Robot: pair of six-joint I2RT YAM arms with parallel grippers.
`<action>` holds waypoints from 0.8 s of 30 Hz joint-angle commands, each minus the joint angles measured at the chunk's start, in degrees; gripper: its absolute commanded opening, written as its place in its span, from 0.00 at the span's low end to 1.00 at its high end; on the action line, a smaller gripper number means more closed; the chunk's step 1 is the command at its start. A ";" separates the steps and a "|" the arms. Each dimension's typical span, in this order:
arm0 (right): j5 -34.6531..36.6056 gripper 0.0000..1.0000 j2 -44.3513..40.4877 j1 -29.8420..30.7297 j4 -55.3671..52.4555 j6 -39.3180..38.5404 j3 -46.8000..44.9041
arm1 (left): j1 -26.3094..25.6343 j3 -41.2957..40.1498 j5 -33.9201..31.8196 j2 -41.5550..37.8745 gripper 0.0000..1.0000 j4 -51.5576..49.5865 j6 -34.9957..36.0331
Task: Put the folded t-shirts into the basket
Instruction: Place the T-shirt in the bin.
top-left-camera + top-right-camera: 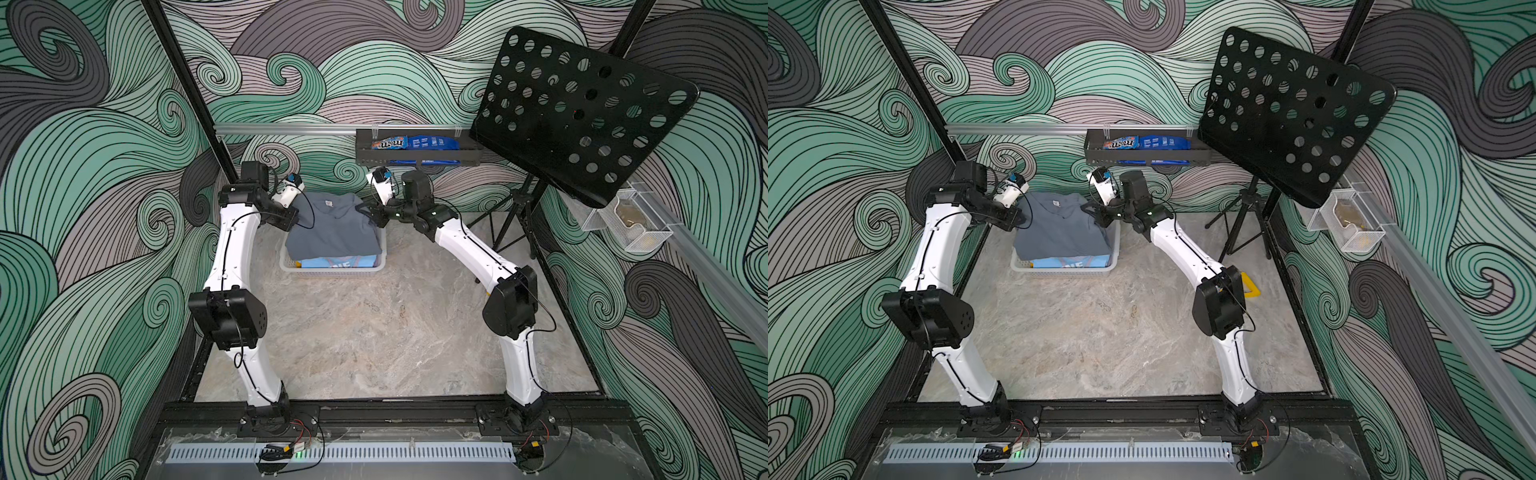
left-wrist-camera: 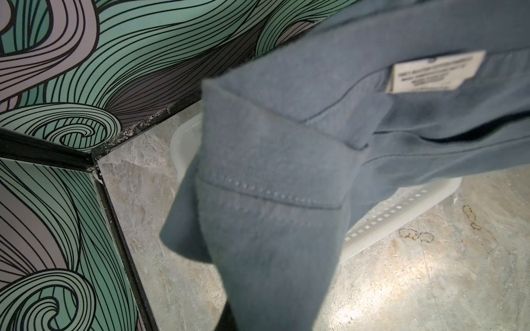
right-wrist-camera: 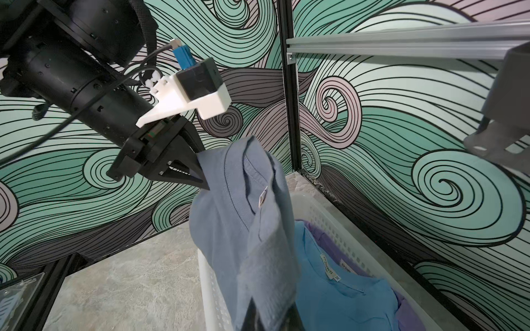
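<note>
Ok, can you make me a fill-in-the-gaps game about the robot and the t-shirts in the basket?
1. The t-shirt hanging from the pincers is dark ____.
2. It is gripped by ____ pincers, the left pincer and the right pincer.
3. The tee lying on top inside the basket is light ____.
4. The basket's colour is ____.

Missing words: grey, two, blue, white.

Plain slate-grey t-shirt [image 1: 332, 228]; light blue t-shirt [image 1: 320, 263] with pale print; lilac t-shirt [image 3: 410, 315]; white basket [image 1: 332, 272] with grid perforations; desk [image 1: 374, 332] marbled grey-beige; walls [image 1: 83, 166] swirled green, grey, mauve, black-lined
</note>
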 commanded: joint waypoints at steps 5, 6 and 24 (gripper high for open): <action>-0.82 0.00 1.18 1.62 -0.13 1.06 0.81 | 1.00 2.13 0.01 2.18 0.00 -0.45 3.31; -0.73 0.00 1.19 1.65 -0.12 1.11 0.62 | 1.00 2.16 -0.03 2.38 0.00 -0.67 3.49; 0.07 0.00 -0.62 0.43 2.62 3.20 -7.43 | 0.99 2.03 -0.49 7.19 0.00 -2.23 5.16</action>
